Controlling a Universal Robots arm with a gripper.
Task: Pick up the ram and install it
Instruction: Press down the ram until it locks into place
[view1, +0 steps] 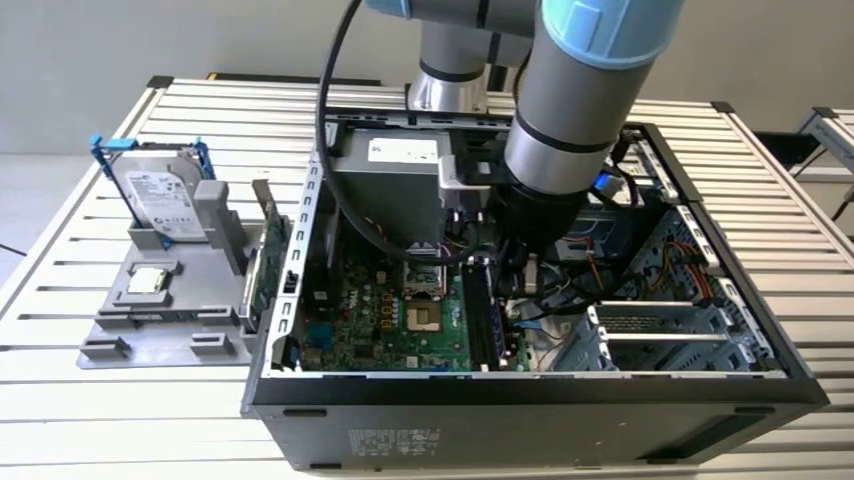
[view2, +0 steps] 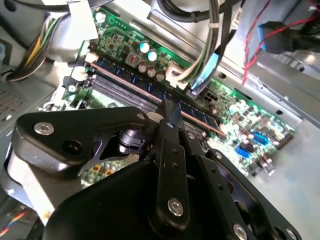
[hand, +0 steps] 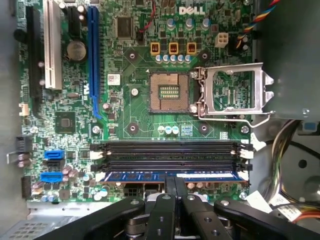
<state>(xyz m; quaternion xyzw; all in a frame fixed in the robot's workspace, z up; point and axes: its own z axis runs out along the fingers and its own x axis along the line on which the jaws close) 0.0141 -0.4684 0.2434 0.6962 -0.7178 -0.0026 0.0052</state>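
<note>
First wrist view: black two-finger tool (hand: 174, 186) clenched, fingertips together on the top edge of the long thin blue ram stick with white label (hand: 170, 176), seated in the nearest slot. Ram's long axis runs 9-to-3 across the tool; two empty black memory slots (hand: 170, 155) lie beyond at 12, then the silver CPU socket (hand: 170, 93).

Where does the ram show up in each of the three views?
Exterior view: the ram stands edge-on in the motherboard, below the arm.
First wrist view: ram lies in the slot nearest the gripper.
Second wrist view: ram beyond the gripper's tip.
Shared landmark: the memory slots.
</note>
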